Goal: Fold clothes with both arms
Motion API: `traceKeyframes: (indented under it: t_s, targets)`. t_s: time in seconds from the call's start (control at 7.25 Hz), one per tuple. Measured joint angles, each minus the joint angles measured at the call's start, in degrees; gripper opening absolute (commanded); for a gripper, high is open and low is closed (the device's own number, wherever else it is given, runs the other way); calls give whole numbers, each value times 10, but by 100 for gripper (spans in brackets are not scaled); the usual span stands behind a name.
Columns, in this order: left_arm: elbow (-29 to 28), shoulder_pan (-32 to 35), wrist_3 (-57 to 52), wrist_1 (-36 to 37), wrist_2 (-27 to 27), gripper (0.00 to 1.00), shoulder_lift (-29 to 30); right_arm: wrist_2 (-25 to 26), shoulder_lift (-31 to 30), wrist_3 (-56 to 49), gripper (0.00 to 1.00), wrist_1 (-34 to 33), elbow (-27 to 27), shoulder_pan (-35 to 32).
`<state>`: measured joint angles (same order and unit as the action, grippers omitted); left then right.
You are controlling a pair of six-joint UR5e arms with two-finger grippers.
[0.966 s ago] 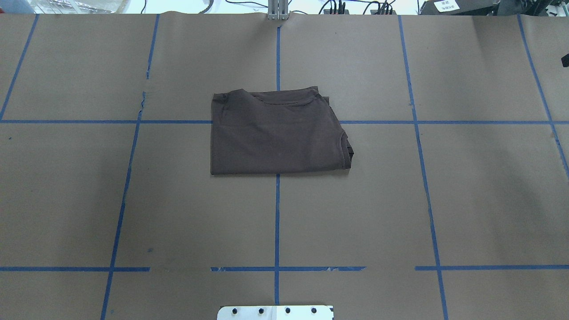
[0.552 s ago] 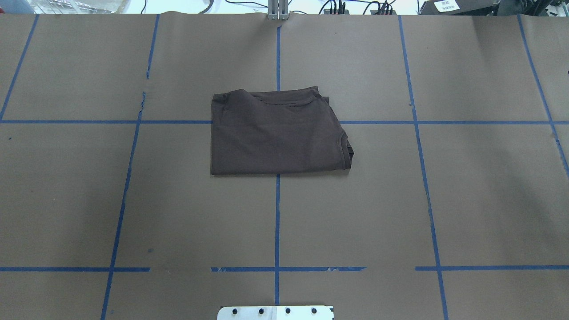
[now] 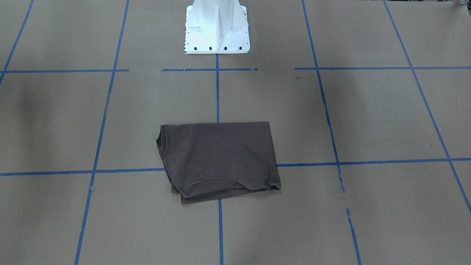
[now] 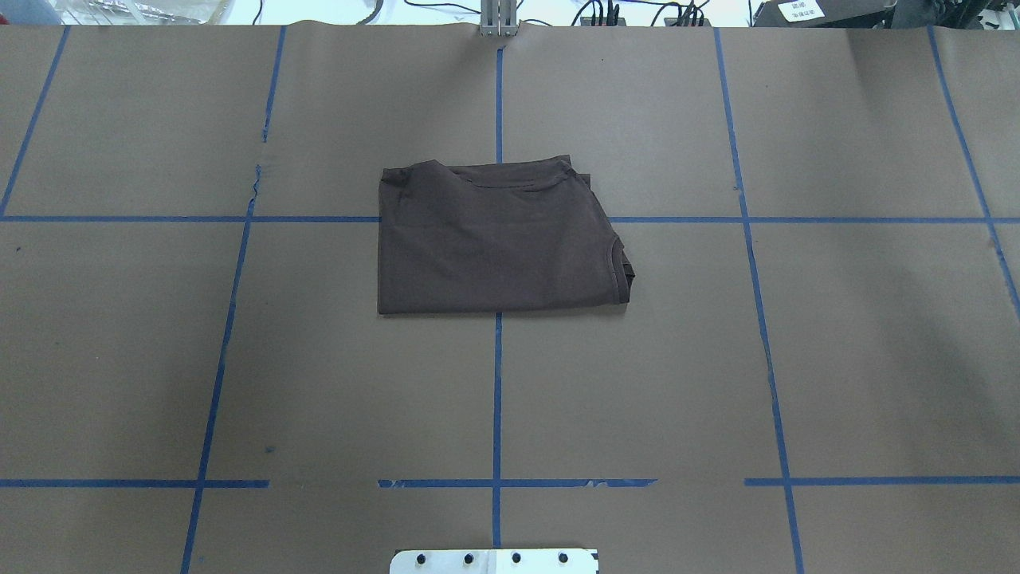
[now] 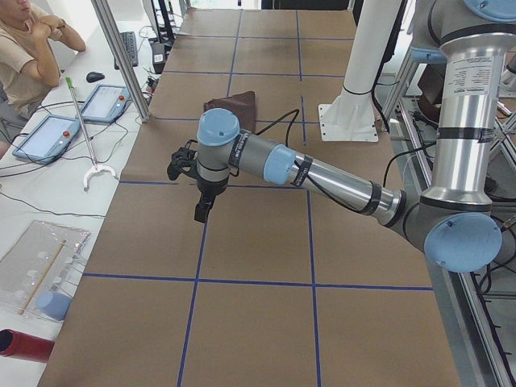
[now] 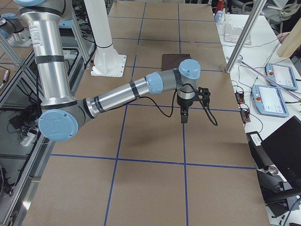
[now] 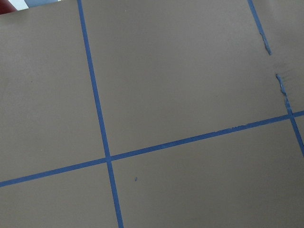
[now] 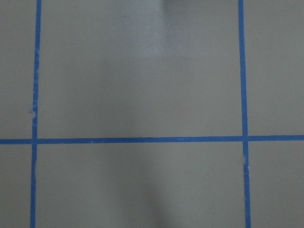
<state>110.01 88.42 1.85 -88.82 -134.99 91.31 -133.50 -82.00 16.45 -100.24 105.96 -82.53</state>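
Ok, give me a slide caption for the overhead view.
Folded dark brown T-shirt lies on the brown paper-covered table marked with blue tape lines.

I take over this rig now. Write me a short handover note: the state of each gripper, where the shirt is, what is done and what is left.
Left gripper: hangs over the brown paper table cover and holds nothing; whether its fingers are open or shut cannot be told.
Right gripper: the same, at the opposite end.
Dark brown short-sleeved T-shirt: folded into a compact rectangle mid-table, lying over the blue tape centre line, with neither arm touching it.
Done: the folding looks complete.
Left: perhaps only tidying the uneven far edge.
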Motion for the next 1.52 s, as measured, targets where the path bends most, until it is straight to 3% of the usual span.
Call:
traceKeyframes:
  t_s: [0.41, 0.69, 0.97, 1.52]
  targets:
    - [11, 1, 2, 47, 1, 100, 7, 0, -11, -1, 100, 3, 0, -1]
    - [-8, 1, 26, 23, 7, 100, 23, 7, -19, 1, 100, 17, -7, -2]
    - [-50, 0, 32, 3, 42, 100, 29, 20, 0, 2, 100, 32, -53, 3]
    - [-76, -1, 31, -1, 49, 100, -22, 21, -36, -4, 100, 33, -44, 4]
